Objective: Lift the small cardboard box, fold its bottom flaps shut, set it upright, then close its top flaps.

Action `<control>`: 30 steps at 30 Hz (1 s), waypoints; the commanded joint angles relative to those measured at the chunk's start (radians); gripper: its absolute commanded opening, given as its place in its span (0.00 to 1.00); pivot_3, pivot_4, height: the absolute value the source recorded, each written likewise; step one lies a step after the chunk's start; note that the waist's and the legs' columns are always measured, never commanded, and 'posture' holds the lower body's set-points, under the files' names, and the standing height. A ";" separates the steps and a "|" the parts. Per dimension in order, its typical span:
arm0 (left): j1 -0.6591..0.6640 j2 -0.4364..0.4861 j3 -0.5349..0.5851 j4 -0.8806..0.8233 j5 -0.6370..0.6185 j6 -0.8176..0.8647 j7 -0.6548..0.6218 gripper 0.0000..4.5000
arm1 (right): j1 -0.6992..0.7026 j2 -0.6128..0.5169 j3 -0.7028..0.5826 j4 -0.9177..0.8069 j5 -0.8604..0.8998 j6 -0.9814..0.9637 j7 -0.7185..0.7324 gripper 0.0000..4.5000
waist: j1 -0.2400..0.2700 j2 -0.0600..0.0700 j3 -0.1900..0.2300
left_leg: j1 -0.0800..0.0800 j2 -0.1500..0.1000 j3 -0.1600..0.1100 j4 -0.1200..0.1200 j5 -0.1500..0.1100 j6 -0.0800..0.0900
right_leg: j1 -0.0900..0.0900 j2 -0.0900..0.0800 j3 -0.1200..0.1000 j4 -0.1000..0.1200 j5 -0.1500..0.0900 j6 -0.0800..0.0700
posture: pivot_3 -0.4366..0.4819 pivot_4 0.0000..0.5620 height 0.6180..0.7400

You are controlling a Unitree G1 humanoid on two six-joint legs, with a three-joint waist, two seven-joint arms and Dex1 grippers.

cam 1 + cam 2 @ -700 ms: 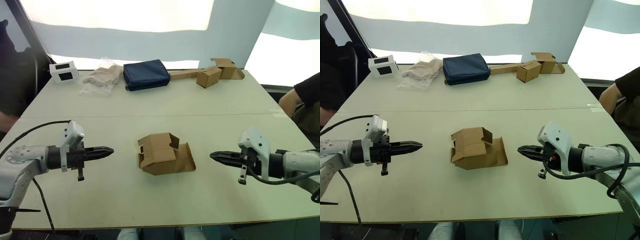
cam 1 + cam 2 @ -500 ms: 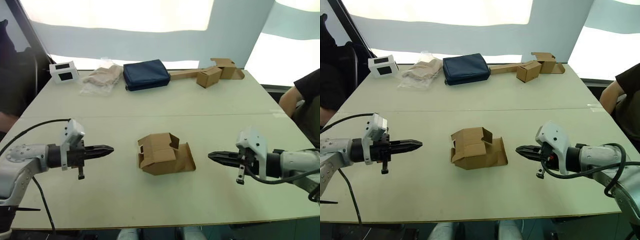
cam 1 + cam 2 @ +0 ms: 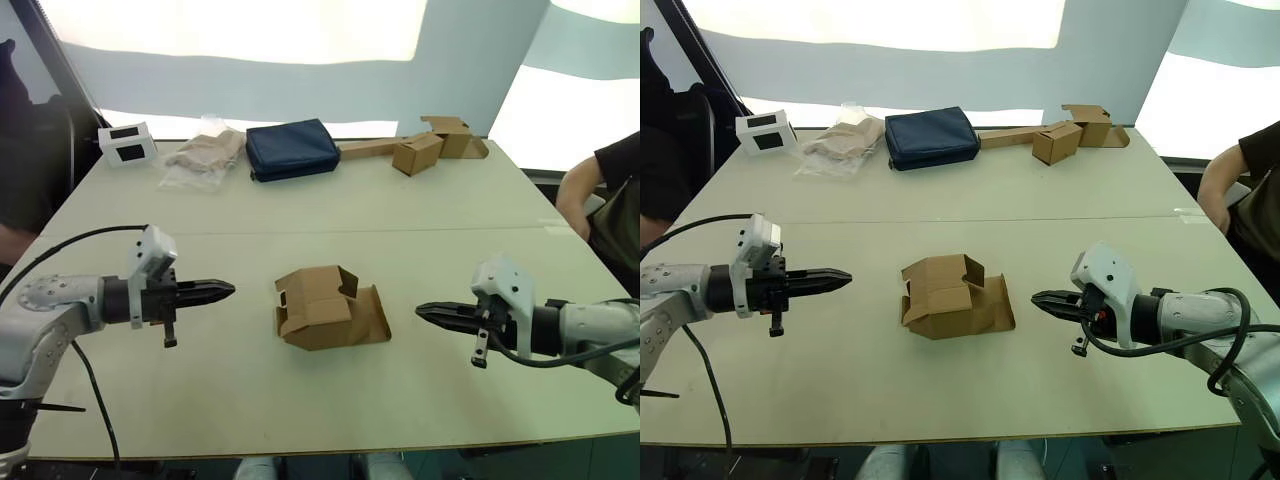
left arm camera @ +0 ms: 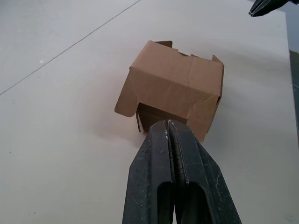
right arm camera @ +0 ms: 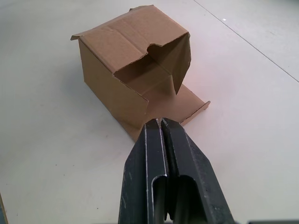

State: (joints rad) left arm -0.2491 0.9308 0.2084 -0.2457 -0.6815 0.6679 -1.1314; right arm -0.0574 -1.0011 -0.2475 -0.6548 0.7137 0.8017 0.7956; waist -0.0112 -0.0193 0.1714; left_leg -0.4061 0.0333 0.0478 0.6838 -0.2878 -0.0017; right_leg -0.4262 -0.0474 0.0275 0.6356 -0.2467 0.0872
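Since the earlier frames the left gripper (image 3: 228,290) had eased a little nearer the box (image 3: 328,307), and the right gripper (image 3: 422,311) had hardly moved; the box itself had not shifted. It lay on its side on the table (image 3: 300,210), between the two grippers and apart from both, with nothing touching it; one flap lay flat on the tabletop toward the right gripper, and the open end faced that side. The left gripper hung above the table, pointing at the box's closed side, its fingers (image 4: 154,158) pressed together with no gap and nothing between them; the right gripper pointed at the open end, its fingers (image 5: 175,154) likewise closed on nothing, tips short of the flat flap. In the left wrist view the box (image 4: 175,88) sat just beyond the fingertips; in the right wrist view its hollow inside (image 5: 145,74) showed, with a notched flap standing up. Along the far edge sat a white device (image 3: 127,143), a clear bag (image 3: 205,155), a navy pouch (image 3: 292,149) and two paler boxes (image 3: 435,143) joined by a strip; a person's arm (image 3: 580,195) showed at the right edge.
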 commanded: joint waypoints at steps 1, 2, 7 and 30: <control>-0.030 0.003 -0.010 -0.031 -0.024 0.028 0.004 0.01 | -0.011 0.002 -0.019 -0.030 0.011 -0.002 -0.005 0.00 | 0.000 0.000 0.000 | 0.000 0.000 0.000 0.000 0.000 0.000 | 0.000 0.000 0.000 0.000 0.000 0.000 | 0.48 0.27 1.00; -0.034 0.002 -0.013 -0.032 -0.025 0.033 0.006 0.01 | -0.012 0.002 -0.019 -0.030 0.012 -0.002 -0.006 0.00 | 0.000 0.000 0.000 | 0.000 0.000 0.000 0.000 0.000 0.000 | 0.000 0.000 0.000 0.000 0.000 0.000 | 0.48 0.27 1.00; -0.072 -0.020 -0.058 -0.027 -0.051 0.122 0.040 0.06 | -0.005 0.007 -0.020 -0.046 0.019 0.004 -0.021 0.00 | 0.000 0.000 0.000 | 0.000 0.000 0.000 0.000 0.000 0.000 | 0.000 0.000 0.000 0.000 0.000 0.000 | 0.48 0.27 1.00; -0.241 -0.402 -0.031 0.318 -0.314 0.682 0.340 0.98 | 0.036 0.023 -0.052 -0.128 0.046 0.049 -0.104 0.00 | 0.001 -0.001 0.000 | 0.001 -0.001 -0.002 0.001 0.000 0.000 | 0.000 0.001 0.000 0.003 0.001 0.002 | 0.48 0.27 1.00</control>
State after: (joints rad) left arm -0.4800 0.5466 0.1534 0.0725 -0.9731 1.3345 -0.8024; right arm -0.0232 -0.9787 -0.2623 -0.7501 0.7510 0.8490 0.6988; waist -0.0105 -0.0199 0.1711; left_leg -0.4056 0.0320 0.0453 0.6844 -0.2876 -0.0018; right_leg -0.4262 -0.0462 0.0275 0.6389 -0.2455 0.0896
